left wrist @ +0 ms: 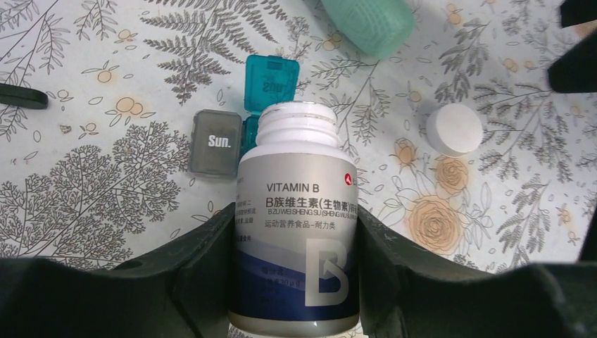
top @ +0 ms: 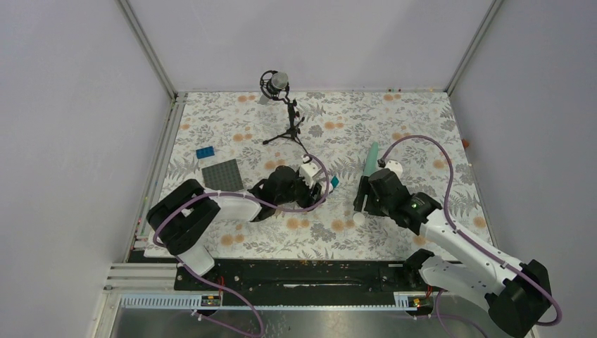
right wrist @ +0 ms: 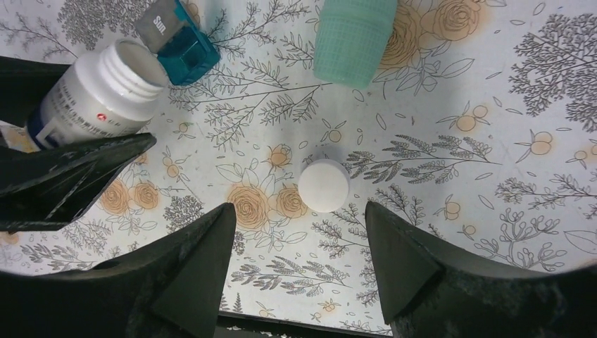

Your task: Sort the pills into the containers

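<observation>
Left end effector (left wrist: 296, 236) pinches an uncapped white bottle (left wrist: 299, 176), mouth just left of the open teal box (left wrist: 271, 81) and grey box (left wrist: 215, 143). Right end effector (right wrist: 299, 211), spread, hangs over the white cap (right wrist: 324, 185), with the mint-green strip (right wrist: 354, 39) on the far side.

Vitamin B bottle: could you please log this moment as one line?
left hand: holds uncapped Vitamin B bottle | right hand: open near white cap | teal box: lid open

I see a smooth white plastic bottle (left wrist: 296, 130) with a glossy label (left wrist: 292, 211), a matt white plastic cap (right wrist: 324, 186), a translucent plastic teal box (left wrist: 271, 83), a smoky plastic grey box (left wrist: 216, 143), a finely gridded mint strip (right wrist: 352, 39) and a matt printed tablecloth (right wrist: 457, 105).
</observation>
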Robot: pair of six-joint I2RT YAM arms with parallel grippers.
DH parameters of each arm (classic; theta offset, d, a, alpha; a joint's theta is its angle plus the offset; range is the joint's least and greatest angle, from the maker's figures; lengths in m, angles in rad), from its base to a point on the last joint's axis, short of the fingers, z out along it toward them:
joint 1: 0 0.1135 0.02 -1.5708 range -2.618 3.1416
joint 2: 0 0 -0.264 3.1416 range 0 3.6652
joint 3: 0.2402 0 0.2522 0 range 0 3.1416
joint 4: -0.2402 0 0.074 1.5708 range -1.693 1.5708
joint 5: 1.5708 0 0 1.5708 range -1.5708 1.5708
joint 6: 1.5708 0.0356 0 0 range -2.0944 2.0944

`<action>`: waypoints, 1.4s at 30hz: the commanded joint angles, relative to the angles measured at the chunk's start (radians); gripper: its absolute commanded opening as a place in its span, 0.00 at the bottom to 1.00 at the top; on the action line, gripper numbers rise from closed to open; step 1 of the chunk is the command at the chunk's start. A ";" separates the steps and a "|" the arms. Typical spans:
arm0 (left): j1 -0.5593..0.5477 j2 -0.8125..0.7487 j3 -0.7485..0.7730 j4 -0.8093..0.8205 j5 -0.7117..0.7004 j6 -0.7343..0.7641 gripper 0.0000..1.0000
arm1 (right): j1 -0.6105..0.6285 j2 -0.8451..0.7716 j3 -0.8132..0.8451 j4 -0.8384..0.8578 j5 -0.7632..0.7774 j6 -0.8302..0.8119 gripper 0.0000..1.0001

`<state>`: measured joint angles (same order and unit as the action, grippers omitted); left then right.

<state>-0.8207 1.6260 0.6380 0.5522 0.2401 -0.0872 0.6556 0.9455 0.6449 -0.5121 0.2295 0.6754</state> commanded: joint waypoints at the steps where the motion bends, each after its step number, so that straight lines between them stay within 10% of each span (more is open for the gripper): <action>1: -0.004 0.029 0.070 -0.023 -0.057 0.008 0.00 | 0.009 -0.041 0.053 -0.052 0.062 -0.010 0.75; 42: -0.023 0.080 0.317 -0.505 -0.093 0.121 0.00 | 0.007 -0.071 0.014 -0.054 0.069 0.003 0.74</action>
<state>-0.8322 1.6966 0.8982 0.0696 0.1455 0.0013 0.6556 0.8936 0.6579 -0.5648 0.2539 0.6716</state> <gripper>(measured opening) 0.531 0.745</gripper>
